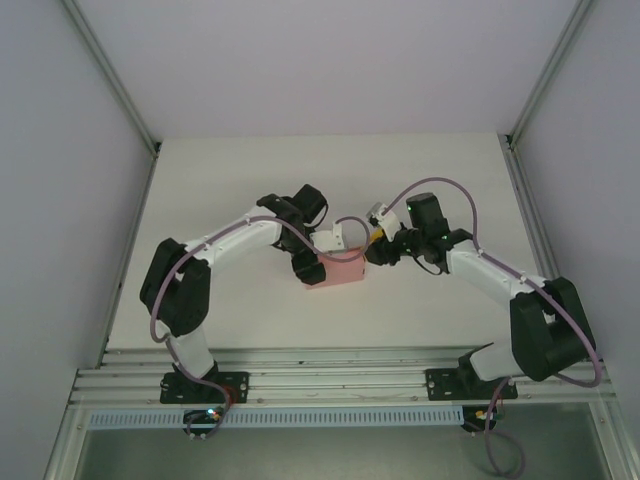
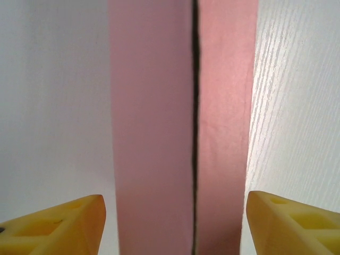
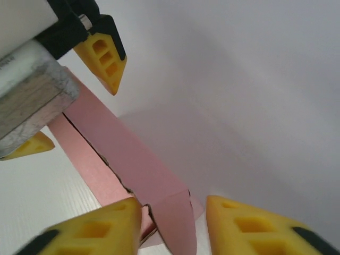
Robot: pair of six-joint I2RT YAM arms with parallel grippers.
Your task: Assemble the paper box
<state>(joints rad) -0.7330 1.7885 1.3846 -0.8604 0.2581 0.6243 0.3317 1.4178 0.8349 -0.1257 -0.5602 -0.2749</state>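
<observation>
In the middle of the white tabletop (image 1: 250, 180), two arms lean in and meet. The left arm (image 1: 220, 245) comes from one side and the right arm (image 1: 490, 270) from the other. Between them the paper box (image 1: 340, 270) lies flat on the tabletop. It is pink and thin, with one end by each arm.

The left pincer (image 2: 175, 223) is let go. Its yellow fingertips (image 2: 69, 223) stand on each side of the box, and a bit of space shows on both sides, so they do not touch it.

The right pincer (image 3: 174, 226) is at the other end. Its two fingers stand on each side of a little flap (image 3: 172, 218) that sticks out from the end of the box. A small space shows by one finger, so it looks let go too, not squeezing yet.

A thin dark crack (image 2: 195, 133) runs down the box where two pink sides meet.

The job right now looks like folding that end flap in. To do it well, the left pincer should hold the box by its sides so it cannot slide. It should squeeze softly, because thin card dents fast. The right pincer should take the flap close to its fold, bend it along the line, and push it in slowly. The crack should be kept shut so the box stays neat.
</observation>
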